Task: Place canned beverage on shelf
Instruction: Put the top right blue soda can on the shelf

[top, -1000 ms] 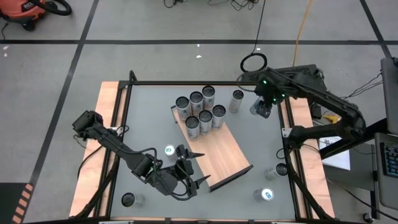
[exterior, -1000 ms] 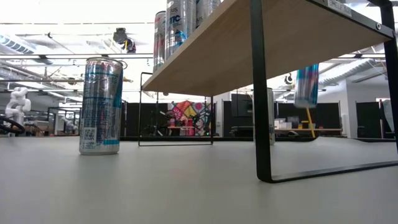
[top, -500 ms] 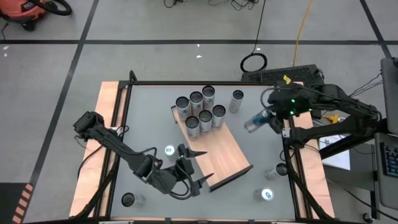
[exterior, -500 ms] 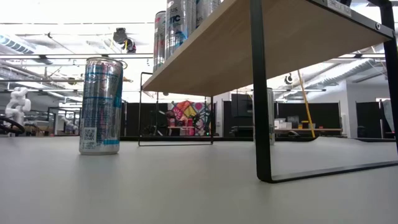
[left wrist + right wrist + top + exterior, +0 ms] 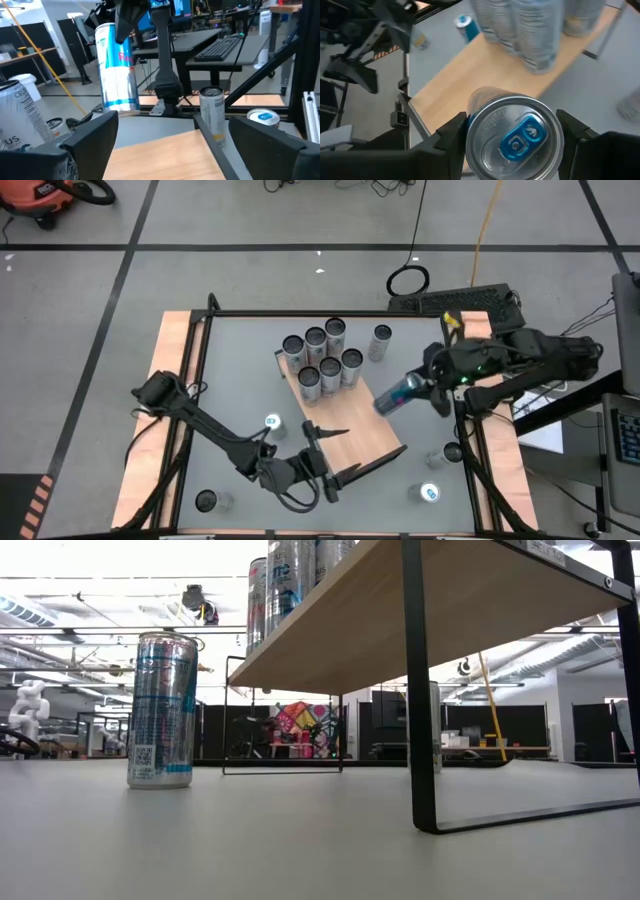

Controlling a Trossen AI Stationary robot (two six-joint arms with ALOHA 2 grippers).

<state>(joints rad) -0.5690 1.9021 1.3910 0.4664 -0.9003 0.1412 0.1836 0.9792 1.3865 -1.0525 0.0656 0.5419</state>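
Six cans (image 5: pixel 322 358) crowd the shelf's (image 5: pixel 360 420) far end — near half bare.

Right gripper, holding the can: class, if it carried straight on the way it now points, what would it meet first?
Probably the shelf. The right gripper holds the blue can tilted toward the board's bare part, with the six cans off to one side. Height above the board is hard to judge.
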